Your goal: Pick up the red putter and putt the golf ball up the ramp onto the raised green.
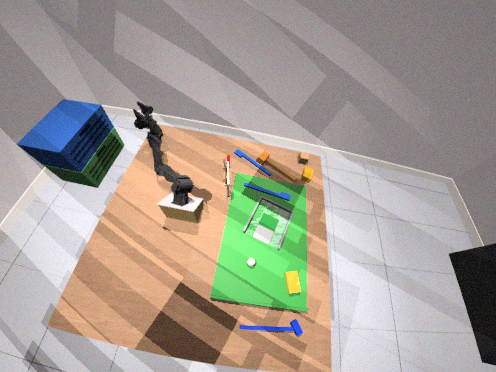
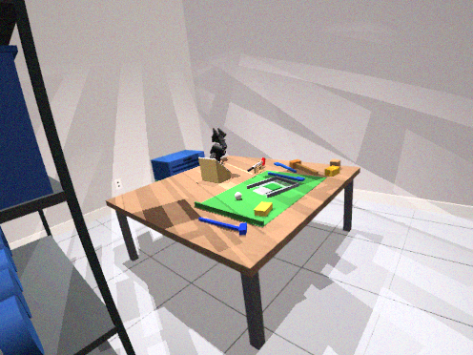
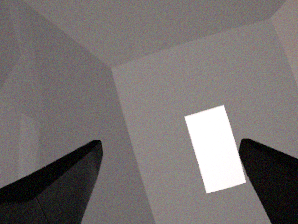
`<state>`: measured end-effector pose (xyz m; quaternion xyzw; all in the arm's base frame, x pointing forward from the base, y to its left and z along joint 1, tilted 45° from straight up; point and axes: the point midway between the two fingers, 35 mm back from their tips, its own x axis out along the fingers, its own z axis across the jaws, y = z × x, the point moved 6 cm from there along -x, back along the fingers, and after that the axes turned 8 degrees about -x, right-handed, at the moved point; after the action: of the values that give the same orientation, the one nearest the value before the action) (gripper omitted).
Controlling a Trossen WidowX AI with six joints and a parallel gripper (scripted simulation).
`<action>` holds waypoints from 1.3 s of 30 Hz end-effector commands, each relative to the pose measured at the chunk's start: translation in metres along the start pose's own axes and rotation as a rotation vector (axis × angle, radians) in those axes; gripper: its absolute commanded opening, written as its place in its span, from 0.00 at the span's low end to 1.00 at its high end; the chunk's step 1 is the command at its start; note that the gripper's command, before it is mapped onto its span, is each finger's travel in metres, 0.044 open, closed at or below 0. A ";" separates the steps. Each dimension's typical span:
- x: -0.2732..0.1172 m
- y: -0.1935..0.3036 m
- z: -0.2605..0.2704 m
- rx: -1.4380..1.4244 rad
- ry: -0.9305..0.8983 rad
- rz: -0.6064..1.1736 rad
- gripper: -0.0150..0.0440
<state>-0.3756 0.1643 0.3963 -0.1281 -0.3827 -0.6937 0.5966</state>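
The red putter, with a red head (image 1: 228,158) (image 2: 263,161) and a pale shaft (image 1: 228,172), lies beside the mat's far left corner, seemingly on a small stand. The white golf ball (image 1: 251,262) (image 2: 238,196) rests on the green mat (image 1: 232,280) (image 2: 219,201). The white ramp (image 1: 263,234) (image 2: 262,191) leads to the green square (image 1: 269,220) (image 2: 273,186), with dark rails at its sides. My gripper (image 1: 136,113) (image 2: 217,129) (image 3: 171,147) is open and empty, raised high past the table's far left corner, away from the putter. The wrist view shows only walls, ceiling and a bright panel.
A blue bar (image 1: 266,191) (image 2: 286,177) lies on the mat behind the ramp. A yellow block (image 1: 293,282) (image 2: 263,209) is at its near right. A blue mallet (image 1: 267,328) (image 2: 221,224) lies in front. Another blue club (image 1: 253,162), an orange mallet (image 1: 280,167) and small blocks (image 1: 307,174) (image 1: 303,158) are behind.
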 end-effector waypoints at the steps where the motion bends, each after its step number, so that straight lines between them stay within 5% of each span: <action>1: 0.001 0.001 0.000 -0.004 0.000 0.003 0.98; 22: 0.129 0.250 -0.056 -0.909 -0.102 0.820 1.00; 30: 0.131 0.357 -0.110 -1.196 -0.317 1.227 1.00; 39: 0.086 0.463 -0.186 -1.361 -0.741 1.712 1.00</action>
<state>0.0399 -0.0200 0.5209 -0.7992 0.1310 -0.1389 0.5699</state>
